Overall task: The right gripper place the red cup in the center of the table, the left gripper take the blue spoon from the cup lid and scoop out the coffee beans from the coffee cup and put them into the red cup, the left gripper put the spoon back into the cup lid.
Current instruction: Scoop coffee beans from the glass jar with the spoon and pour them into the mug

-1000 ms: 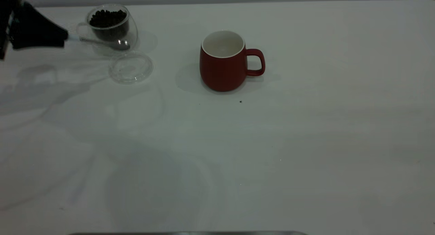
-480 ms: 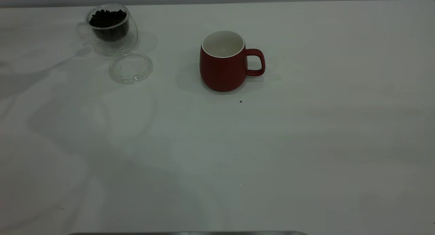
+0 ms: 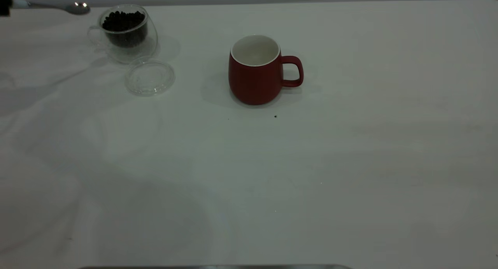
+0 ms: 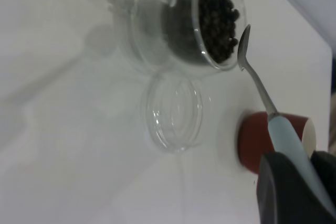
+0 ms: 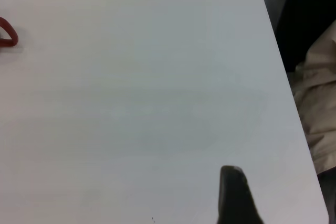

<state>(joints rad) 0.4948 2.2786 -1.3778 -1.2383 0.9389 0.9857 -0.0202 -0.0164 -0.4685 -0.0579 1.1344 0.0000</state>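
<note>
The big white table [image 3: 350, 164] holds everything. The red cup [image 3: 255, 72] stands near the middle, empty, with its handle facing the right arm's side. The coffee cup [image 3: 126, 32] stands far off to the left, full of coffee beans [image 3: 123, 21]. The cup lid [image 3: 149, 77] lies flat just beside it, with nothing on it. The left gripper [image 4: 296, 187] pinches the handle of the blue spoon [image 4: 262, 95], up in the air beside the coffee cup. Only a dark tip of the right gripper [image 5: 233, 195] shows, but it is part open.
</note>
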